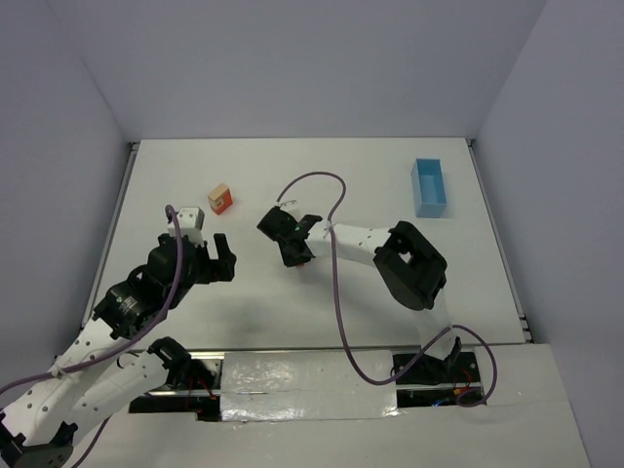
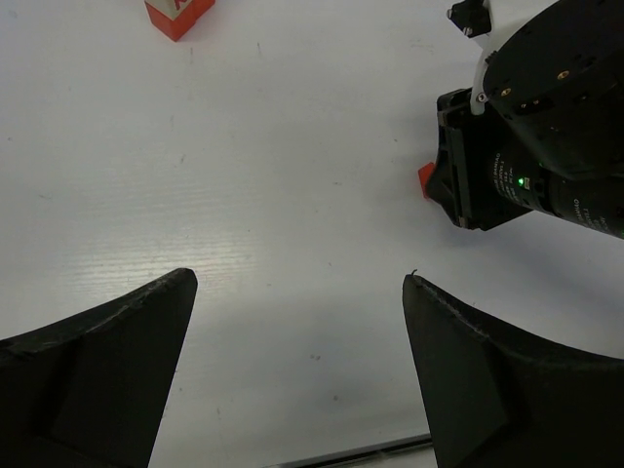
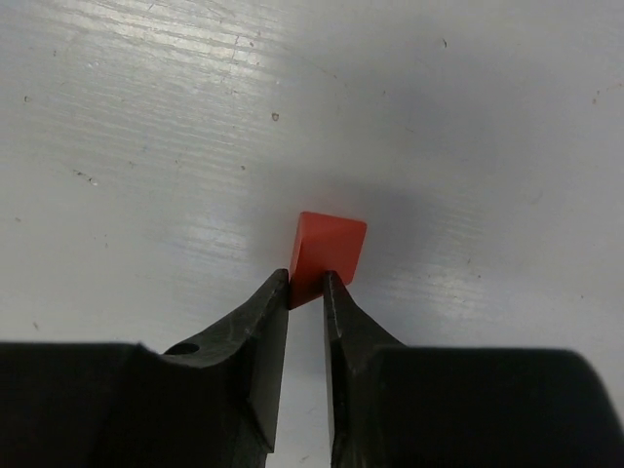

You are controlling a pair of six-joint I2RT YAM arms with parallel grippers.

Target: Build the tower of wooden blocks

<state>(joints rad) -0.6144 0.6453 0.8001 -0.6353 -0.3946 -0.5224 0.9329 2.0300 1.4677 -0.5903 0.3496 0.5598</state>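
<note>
A small stack (image 1: 220, 199), a tan block on a red-orange one, stands on the white table (image 1: 390, 166) at the back left; its red base (image 2: 178, 12) shows at the top of the left wrist view. A red-orange block (image 3: 331, 244) lies on the table near the middle. My right gripper (image 3: 306, 283) pinches that block's near end between both fingertips. From the left wrist view only a corner of this block (image 2: 426, 178) peeks out beside the right gripper (image 1: 295, 255). My left gripper (image 2: 300, 278) hangs wide open over bare table, left of the right one, holding nothing.
A light blue rectangular box (image 1: 429, 187) sits at the back right of the table. The right arm's purple cable (image 1: 336, 283) loops over the table's middle. Grey walls close in the table on three sides.
</note>
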